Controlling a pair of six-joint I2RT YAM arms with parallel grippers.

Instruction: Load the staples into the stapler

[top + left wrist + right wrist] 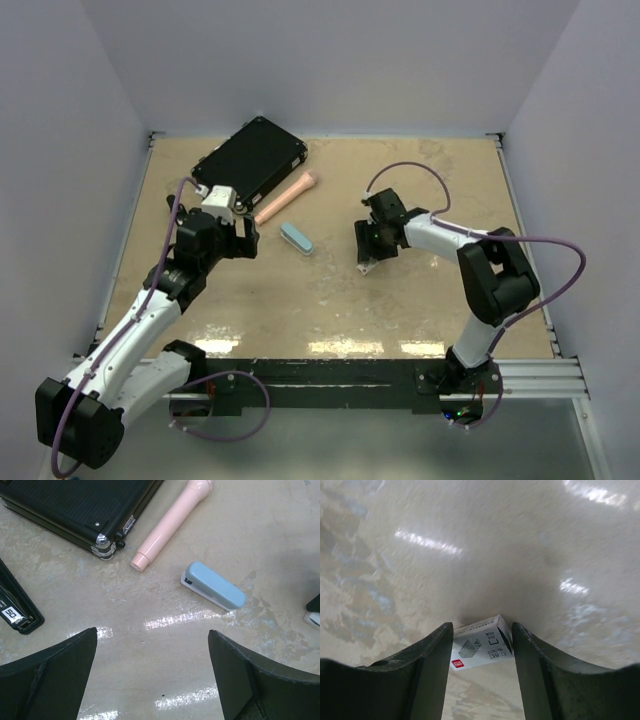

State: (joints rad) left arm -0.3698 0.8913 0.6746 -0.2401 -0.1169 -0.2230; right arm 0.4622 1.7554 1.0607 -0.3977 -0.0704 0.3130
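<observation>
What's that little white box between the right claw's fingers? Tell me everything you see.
The small white box looks like printed cardboard, with a red logo at one corner, a grey drawing of a staple strip and print too blurred to read. It is tilted just over the pale table, between the fingers of the right gripper; they stand close against its sides, but whether they press it cannot be told.

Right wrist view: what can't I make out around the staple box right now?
- Staple box, right wrist: sides hidden behind the right gripper's fingers; print too small.
- Staples: unseen; box walls hide its contents.
- Top view: box barely shows under that gripper.
- Black object, left wrist: cut off by left edge.
</observation>
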